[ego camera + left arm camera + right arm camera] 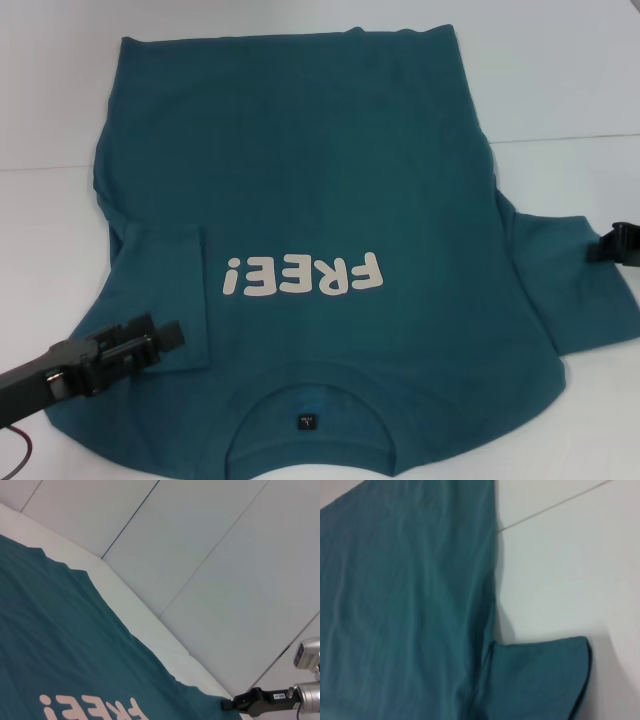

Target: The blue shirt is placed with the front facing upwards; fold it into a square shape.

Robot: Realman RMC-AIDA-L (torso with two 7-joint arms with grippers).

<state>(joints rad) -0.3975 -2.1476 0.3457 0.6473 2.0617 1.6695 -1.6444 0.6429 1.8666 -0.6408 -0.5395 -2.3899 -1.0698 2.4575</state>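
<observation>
Right gripper (604,246) half cut off beside blue shirt (330,180).

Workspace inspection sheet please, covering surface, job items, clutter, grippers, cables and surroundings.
Surface: white table.
Job's things: blue shirt front up, collar nearest the robot, left sleeve folded inward, right sleeve spread out.
Clutter: nothing seen.
Grippers: left gripper over the folded left sleeve; right gripper at the right sleeve's outer edge.
Cables: a red wire below the left arm.
Surroundings: pale panelled wall behind the table.
</observation>
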